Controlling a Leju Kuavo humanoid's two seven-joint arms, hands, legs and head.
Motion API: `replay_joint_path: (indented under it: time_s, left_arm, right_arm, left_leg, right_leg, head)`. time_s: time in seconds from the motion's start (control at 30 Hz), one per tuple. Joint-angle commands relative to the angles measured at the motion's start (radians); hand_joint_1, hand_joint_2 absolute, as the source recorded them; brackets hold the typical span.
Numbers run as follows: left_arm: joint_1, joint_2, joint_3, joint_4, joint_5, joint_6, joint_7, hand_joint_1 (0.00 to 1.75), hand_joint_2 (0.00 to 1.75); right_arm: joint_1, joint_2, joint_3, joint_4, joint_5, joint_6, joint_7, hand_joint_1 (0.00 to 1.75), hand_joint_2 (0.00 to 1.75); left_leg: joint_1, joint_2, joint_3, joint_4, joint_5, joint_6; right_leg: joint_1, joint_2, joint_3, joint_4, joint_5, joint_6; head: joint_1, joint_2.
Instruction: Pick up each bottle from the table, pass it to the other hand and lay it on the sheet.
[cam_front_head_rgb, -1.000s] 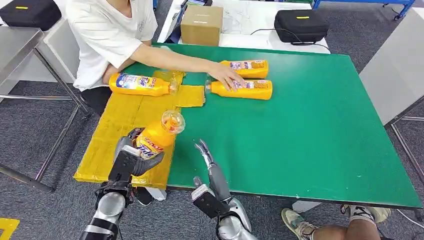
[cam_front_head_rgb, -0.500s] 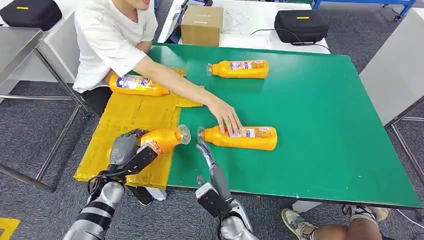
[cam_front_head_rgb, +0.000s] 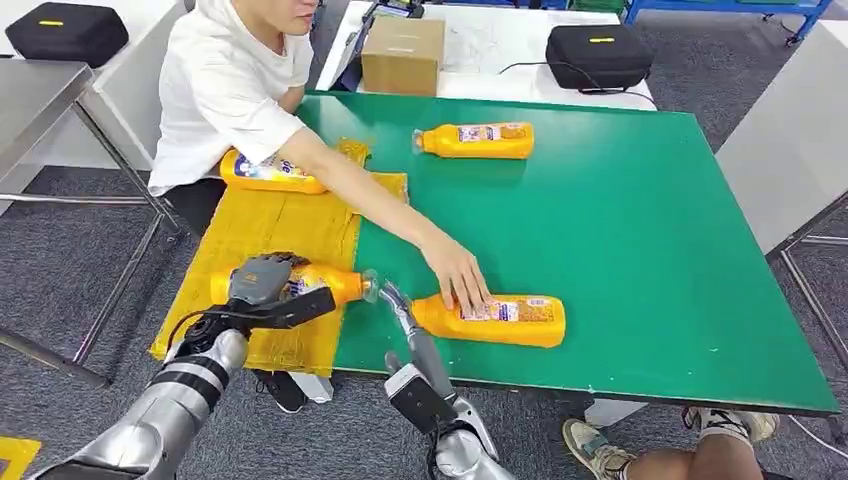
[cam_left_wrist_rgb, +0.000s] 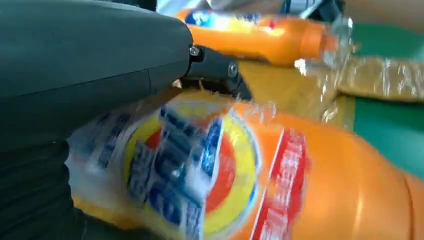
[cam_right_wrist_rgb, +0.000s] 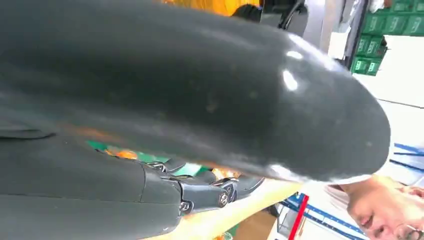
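Observation:
An orange bottle (cam_front_head_rgb: 325, 284) lies flat across the yellow sheet (cam_front_head_rgb: 280, 225), its cap over the green table's edge, and my left hand (cam_front_head_rgb: 264, 284) grips its labelled body from above. The left wrist view shows that bottle (cam_left_wrist_rgb: 280, 180) close up under my left hand (cam_left_wrist_rgb: 90, 75). My right hand (cam_front_head_rgb: 402, 318) is open with straight fingers beside the neck of a second bottle (cam_front_head_rgb: 500, 320) near the table's front edge. A person's hand (cam_front_head_rgb: 460, 280) rests on that bottle. A third bottle (cam_front_head_rgb: 478, 140) lies at the table's far side. Another bottle (cam_front_head_rgb: 262, 172) lies on the sheet's far end.
A person in a white shirt (cam_front_head_rgb: 225, 90) sits at the table's far left, one arm reaching across the sheet and the green table (cam_front_head_rgb: 650, 230). A cardboard box (cam_front_head_rgb: 403, 52) and a black case (cam_front_head_rgb: 600, 55) stand behind the table. A metal frame (cam_front_head_rgb: 60, 110) stands on the left.
My left hand has lowered its bottle from tilted upright to lying on the sheet. The person has slid one bottle from the far side to the front edge beside my right hand.

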Motion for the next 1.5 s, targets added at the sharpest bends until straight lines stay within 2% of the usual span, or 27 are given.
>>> replay_joint_path:
  time_s: [0.03, 0.2, 0.43, 0.6, 0.67, 0.8, 0.9, 1.2, 1.47, 1.5]
  left_arm:
    - [-0.036, -0.001, -0.056, 0.164, -0.007, -0.050, 0.018, 0.00, 1.75]
    - [-0.063, -0.003, -0.057, 0.193, -0.008, -0.104, 0.062, 0.00, 1.75]
    - [-0.079, -0.011, 0.030, 0.163, 0.121, -0.146, -0.037, 0.00, 1.75]
    - [-0.035, -0.034, 0.085, -0.024, 0.252, -0.063, -0.187, 0.00, 1.75]
    - [-0.006, -0.042, 0.085, -0.120, 0.301, -0.077, -0.203, 0.00, 1.75]
    - [0.098, -0.077, 0.066, -0.447, 0.467, -0.084, -0.199, 0.00, 1.75]
    - [0.130, -0.092, 0.040, -0.580, 0.568, -0.106, -0.169, 0.00, 1.75]
    - [0.180, -0.089, 0.021, -0.677, 0.680, -0.149, -0.185, 0.00, 1.75]
    - [0.180, -0.089, 0.021, -0.677, 0.680, -0.149, -0.185, 0.00, 1.75]
    - [0.202, -0.090, 0.018, -0.715, 0.732, -0.158, -0.186, 0.00, 1.75]
  right_arm:
    - [-0.052, -0.029, 0.046, 0.051, -0.006, 0.005, -0.001, 0.00, 0.00]
    - [-0.059, -0.028, 0.047, 0.061, -0.011, 0.009, -0.001, 0.00, 0.00]
    - [-0.063, -0.034, 0.067, 0.062, -0.032, 0.009, -0.001, 0.00, 0.00]
    - [-0.058, -0.046, 0.078, 0.049, -0.050, 0.002, -0.001, 0.00, 0.00]
    - [-0.055, -0.047, 0.073, 0.049, -0.049, -0.004, -0.001, 0.00, 0.00]
    - [-0.040, -0.053, 0.052, 0.045, -0.039, -0.012, -0.001, 0.00, 0.00]
    - [-0.035, -0.053, 0.042, 0.041, -0.034, -0.015, -0.001, 0.00, 0.00]
    - [-0.030, -0.053, 0.035, 0.044, -0.023, -0.032, -0.001, 0.00, 0.00]
    - [-0.030, -0.053, 0.035, 0.044, -0.023, -0.032, -0.001, 0.00, 0.00]
    - [-0.019, -0.052, 0.022, 0.035, -0.002, -0.094, -0.001, 0.00, 0.00]
  left_leg:
    - [0.000, 0.001, 0.002, -0.001, 0.000, -0.001]
    - [0.001, 0.001, 0.003, -0.001, 0.002, -0.001]
    - [0.001, 0.001, 0.003, -0.001, 0.002, 0.000]
    - [0.001, 0.000, 0.002, 0.000, 0.002, -0.001]
    - [0.002, 0.000, 0.000, 0.000, 0.002, -0.001]
    - [0.001, -0.001, -0.006, 0.001, 0.002, 0.000]
    - [0.002, -0.002, -0.008, 0.002, 0.002, 0.000]
    - [0.001, 0.000, -0.010, 0.001, 0.002, 0.000]
    - [0.001, 0.000, -0.010, 0.001, 0.002, 0.000]
    - [0.001, 0.000, -0.010, 0.001, 0.002, 0.000]
  right_leg:
    - [0.000, 0.001, 0.002, -0.001, 0.001, -0.002]
    - [0.001, 0.001, 0.003, -0.001, 0.001, -0.002]
    - [0.001, 0.001, 0.003, -0.001, 0.002, -0.002]
    - [0.001, 0.000, 0.002, -0.001, 0.001, -0.002]
    - [0.002, -0.001, 0.001, 0.000, 0.001, -0.002]
    - [0.001, -0.002, -0.005, 0.000, 0.001, -0.002]
    - [0.002, -0.003, -0.006, 0.000, 0.001, -0.001]
    - [0.001, -0.001, -0.009, 0.000, 0.001, -0.001]
    - [0.002, -0.001, -0.009, 0.000, 0.001, -0.001]
    - [0.001, -0.001, -0.010, 0.000, 0.001, -0.001]
  head:
    - [0.000, 0.000]
    - [0.000, 0.000]
    - [0.000, 0.000]
    - [0.000, 0.000]
    - [0.000, 0.000]
    - [0.001, 0.000]
    - [0.000, 0.000]
    - [0.000, 0.000]
    - [0.000, 0.000]
    - [0.000, 0.000]
